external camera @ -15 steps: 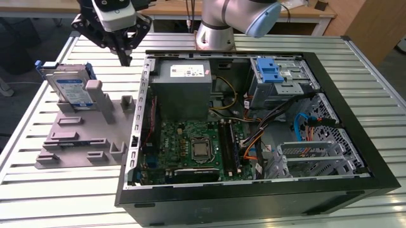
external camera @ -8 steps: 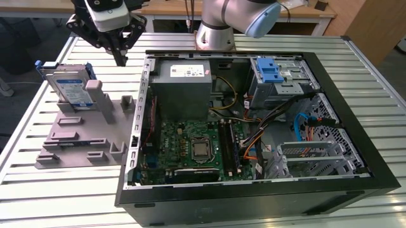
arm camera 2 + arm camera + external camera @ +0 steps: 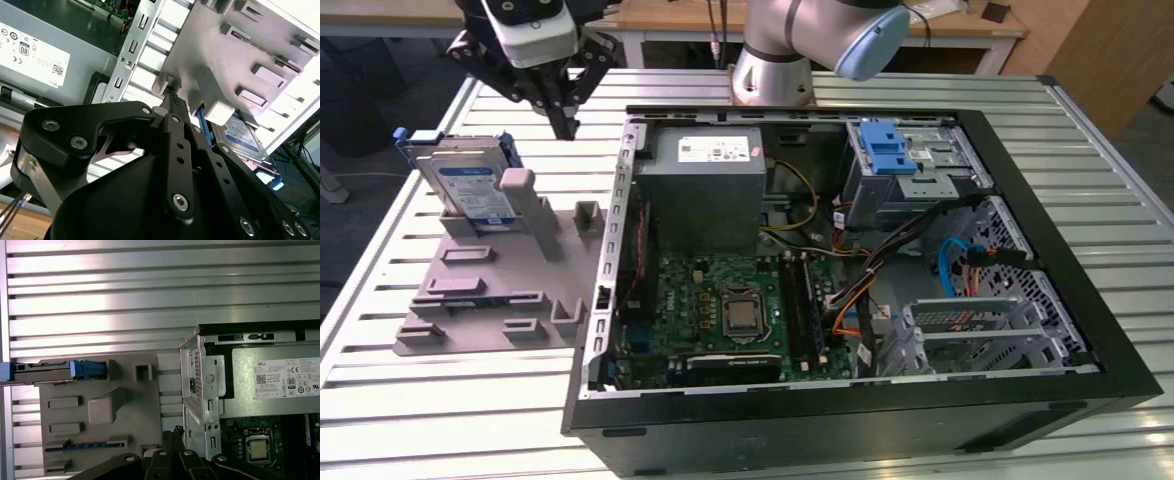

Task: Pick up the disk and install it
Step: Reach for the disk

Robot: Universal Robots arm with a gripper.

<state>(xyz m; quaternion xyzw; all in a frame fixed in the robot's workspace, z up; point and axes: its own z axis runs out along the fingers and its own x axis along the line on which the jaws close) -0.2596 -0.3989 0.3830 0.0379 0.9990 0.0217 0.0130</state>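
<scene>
Logged the disk (image 3: 464, 185) standing on edge in a slot of the grey holder (image 3: 494, 300), out on the slatted table (image 3: 400, 420), toward the exterior view's left of the open computer case (image 3: 1067, 190). Untouched by the look of it: not gripped, not lifted. Placed the gripper (image 3: 564, 118) above the table, near the disk on its case side, hanging clear of both disk and holder. Read the fingers as drawn together to a point, nothing between them (same pinched look on the gripper (image 3: 172, 101) in the second wrist view). Judged the job barely started: pick-up outstanding, install outstanding, going by the disk sitting outside the case. Noted inside the case the grey power supply (image 3: 707, 165), the motherboard (image 3: 734, 310) and a blue latch on a silver cage (image 3: 897, 152). Hard to make out: lower edge of the disk sunk in the holder slot, part of the label covered by a grey post of the holder in the exterior view. In the first wrist view, got the disk (image 3: 87, 369) edge-on, a thin strip with a blue carrier end, cut off at the frame edge. In the second wrist view, caught a corner of the disk (image 3: 240, 132) past the holder block and the black linkage. Unable to tell the intended bay; cage interiors crossed by cables, case floor on the near side hidden behind the black wall.
</scene>
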